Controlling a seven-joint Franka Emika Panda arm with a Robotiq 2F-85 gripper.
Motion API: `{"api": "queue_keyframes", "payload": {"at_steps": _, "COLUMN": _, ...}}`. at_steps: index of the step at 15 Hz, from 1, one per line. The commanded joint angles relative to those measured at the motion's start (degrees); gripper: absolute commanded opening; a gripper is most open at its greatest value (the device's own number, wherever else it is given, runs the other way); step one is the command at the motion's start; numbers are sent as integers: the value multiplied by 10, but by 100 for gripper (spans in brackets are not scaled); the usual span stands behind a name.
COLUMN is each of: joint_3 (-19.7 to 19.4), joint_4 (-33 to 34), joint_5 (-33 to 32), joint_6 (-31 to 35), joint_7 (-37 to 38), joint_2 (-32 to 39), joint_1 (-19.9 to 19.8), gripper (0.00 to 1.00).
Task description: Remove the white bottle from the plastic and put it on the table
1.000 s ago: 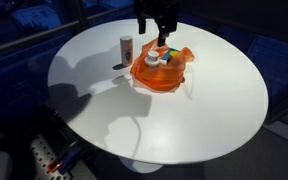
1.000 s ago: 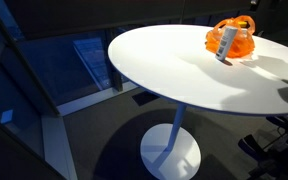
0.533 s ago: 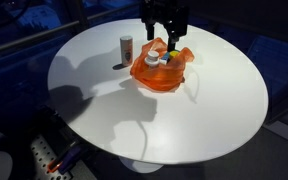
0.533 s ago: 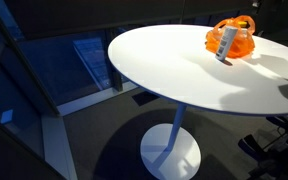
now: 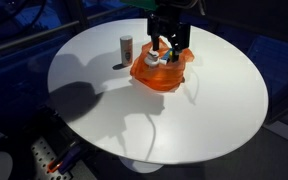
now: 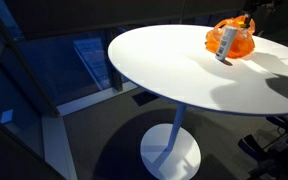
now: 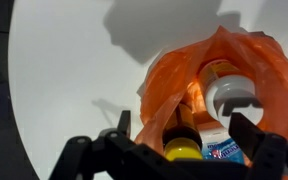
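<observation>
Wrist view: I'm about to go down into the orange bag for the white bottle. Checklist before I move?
1. Gripper fingers apart: ok.
2. Gripper over orange bag: ok.
3. White bottle visible in the bag's opening: ok.
4. White bottle centred between fingers: not ok; yellow-capped bottle sits mid-gap.
5. Bare table for set-down: ok.
6. Bag stays put on lift: cannot tell.

The table (image 5: 209, 120) is plain white. The plastic bag (image 7: 169, 85) is bright orange, slightly see-through. Inside it are a white bottle (image 7: 234, 95), a yellow cap (image 7: 182, 151) and a blue label (image 7: 224, 153) with white print. The gripper (image 5: 168, 52) is black.
</observation>
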Motion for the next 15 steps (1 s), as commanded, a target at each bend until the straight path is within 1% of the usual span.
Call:
{"api": "queue_keyframes", "payload": {"at_steps": 1, "joint_3": 0, "joint_4": 13, "joint_5": -16, "joint_6": 9, "joint_7": 21, "joint_2": 16, "joint_1": 7, "gripper": 100}}
{"api": "queue_keyframes", "payload": {"at_steps": 15, "joint_3": 9, "joint_4": 13, "joint_5": -32, "joint_6": 20, "joint_7": 33, "joint_2": 21, "joint_1": 39, "gripper": 100}}
